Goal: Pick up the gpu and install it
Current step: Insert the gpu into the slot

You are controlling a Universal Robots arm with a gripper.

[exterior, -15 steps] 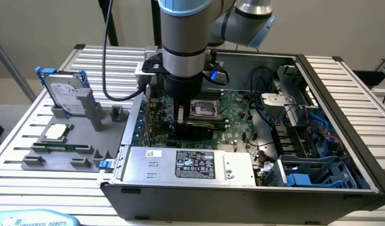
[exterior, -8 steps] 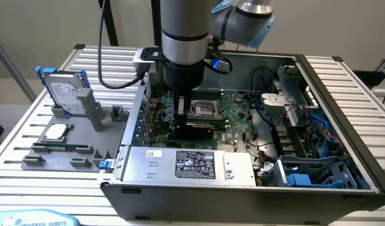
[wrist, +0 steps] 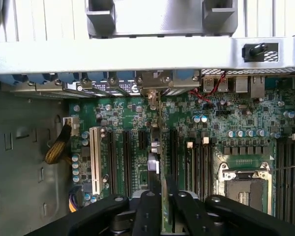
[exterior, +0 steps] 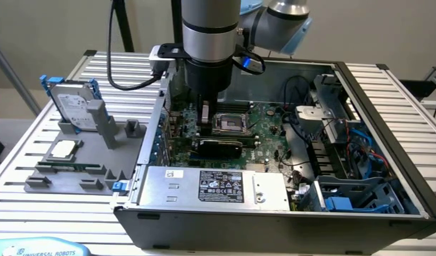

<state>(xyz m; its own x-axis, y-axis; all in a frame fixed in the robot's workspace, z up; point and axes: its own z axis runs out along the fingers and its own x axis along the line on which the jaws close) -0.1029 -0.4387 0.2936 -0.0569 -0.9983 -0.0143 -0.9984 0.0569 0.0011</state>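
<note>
End effector [wrist: 162, 204] closing edge-on around gpu [wrist: 156, 147], thin green card standing upright over motherboard [wrist: 226, 123] slots, bracket end at rear case wall [wrist: 137, 54], empty CPU socket [wrist: 246, 184] beside, hard drive [exterior: 72, 104] and CPU chip [exterior: 65, 150] on bench [exterior: 33, 176] fixture.

The arm [exterior: 211, 32] hangs straight down over the open case, its silver and black wrist section vertical above the board, toward the case's wall on the exterior view's left. A grey-blue joint [exterior: 282, 21] bends away behind it toward the exterior view's right. In the wrist view the gripper [wrist: 163, 206] points down at the board, its two black fingers [wrist: 148, 211] drawn close together, one on each side of the gpu [wrist: 160, 162], which stands on edge between them.
</note>
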